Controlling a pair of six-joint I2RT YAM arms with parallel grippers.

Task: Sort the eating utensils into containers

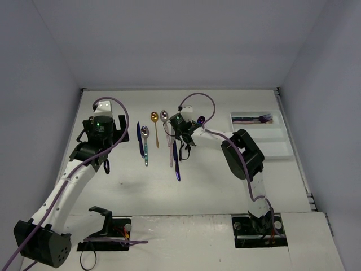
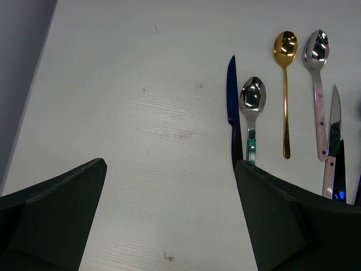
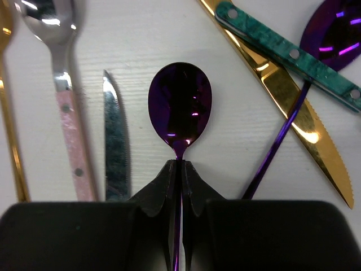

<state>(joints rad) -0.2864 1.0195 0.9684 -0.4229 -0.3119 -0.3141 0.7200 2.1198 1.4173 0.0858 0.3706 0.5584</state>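
Note:
My right gripper (image 3: pixel 180 165) is shut on the thin handle of a purple spoon (image 3: pixel 180 101), just below its bowl, which rests on the table. In the top view this gripper (image 1: pixel 183 133) hangs over the middle of the row of utensils. My left gripper (image 2: pixel 170 164) stands open over bare table, left of a dark blue knife (image 2: pixel 231 96) and a teal-handled spoon (image 2: pixel 252 101). From above, the left gripper (image 1: pixel 101 129) is at the left of the row. The white tray (image 1: pixel 276 144) sits at the right, with purple utensils (image 1: pixel 256 118) in its far compartment.
A gold spoon (image 2: pixel 285 62), a pink-handled spoon (image 2: pixel 317 62) and a silver knife (image 2: pixel 334 121) lie in a row. Beside the held spoon are a gold knife (image 3: pixel 293 107), a teal handle (image 3: pixel 282 53) across it and a second purple spoon (image 3: pixel 338 28).

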